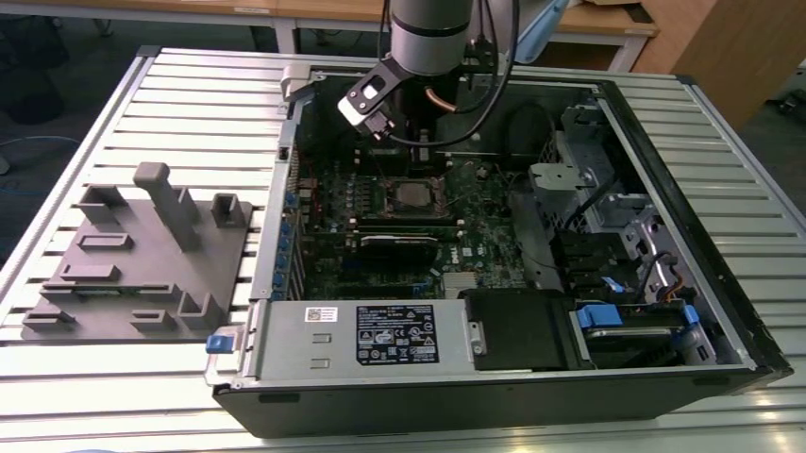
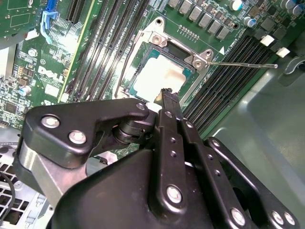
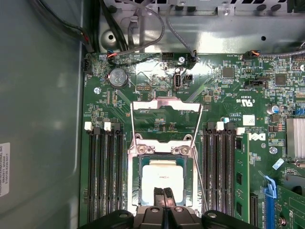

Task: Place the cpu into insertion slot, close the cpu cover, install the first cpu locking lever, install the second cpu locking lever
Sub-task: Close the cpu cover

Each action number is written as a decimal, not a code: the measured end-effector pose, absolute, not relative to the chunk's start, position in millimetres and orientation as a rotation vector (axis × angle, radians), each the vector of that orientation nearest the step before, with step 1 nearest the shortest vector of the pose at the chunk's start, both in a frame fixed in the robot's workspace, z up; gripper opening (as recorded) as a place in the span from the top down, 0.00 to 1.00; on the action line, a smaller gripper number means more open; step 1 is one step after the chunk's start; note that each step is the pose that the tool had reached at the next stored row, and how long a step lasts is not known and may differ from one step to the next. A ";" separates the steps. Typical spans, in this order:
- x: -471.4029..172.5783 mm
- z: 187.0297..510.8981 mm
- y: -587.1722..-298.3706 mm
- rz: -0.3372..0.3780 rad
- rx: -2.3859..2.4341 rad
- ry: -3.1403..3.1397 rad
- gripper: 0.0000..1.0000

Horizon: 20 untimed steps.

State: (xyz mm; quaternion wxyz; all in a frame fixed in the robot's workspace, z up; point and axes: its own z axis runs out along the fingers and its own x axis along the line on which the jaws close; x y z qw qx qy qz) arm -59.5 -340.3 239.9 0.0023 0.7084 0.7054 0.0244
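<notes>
Inside the socket, cpu [image 3: 162,179]: I see it lying flat and square in the recess, pale metal top up. It shows in both wrist views [image 2: 159,76], and in the exterior view as a dull square mid-board [image 1: 411,193].
Insertion slot [image 3: 131,183]: dark socket with a silvery frame on the green circuit board. It is occupied by the cpu.
Cpu cover [image 3: 166,101]: open. In the first wrist view it is swung back from the socket, and green board shows through its cut-out middle. It is not over the cpu.
Locking lever [image 2: 243,64]: a thin rod, unlatched. It sticks out from a socket corner across the memory slots [image 2: 224,81].
Gripper [image 3: 164,195]: fingers drawn narrow, almost together, and I see nothing held between them. The tips are at one edge of the cpu [image 2: 167,93]. I cannot tell from my station whether they touch it.
Arm [image 1: 435,38]: reaches down into the case from the far side of the exterior view.
Memory slots, first wrist view [image 3: 102,171]: long black banks on both sides of the socket.
Coin cell [image 3: 117,76]: on the board beyond the open cover.
Case [image 1: 705,198]: open side up on the slatted table [image 1: 189,104].
Power supply [image 1: 377,335]: along the near wall of the case.
Grey fixture block [image 1: 139,255]: on the table at the exterior view's left, well apart from the socket.
</notes>
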 end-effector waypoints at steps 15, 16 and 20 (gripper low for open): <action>-59.5 245.2 -340.4 0.076 2.222 2.213 0.89; -59.5 245.5 -340.3 0.077 2.222 2.213 0.89; -59.5 246.5 -340.3 0.077 2.222 2.213 0.89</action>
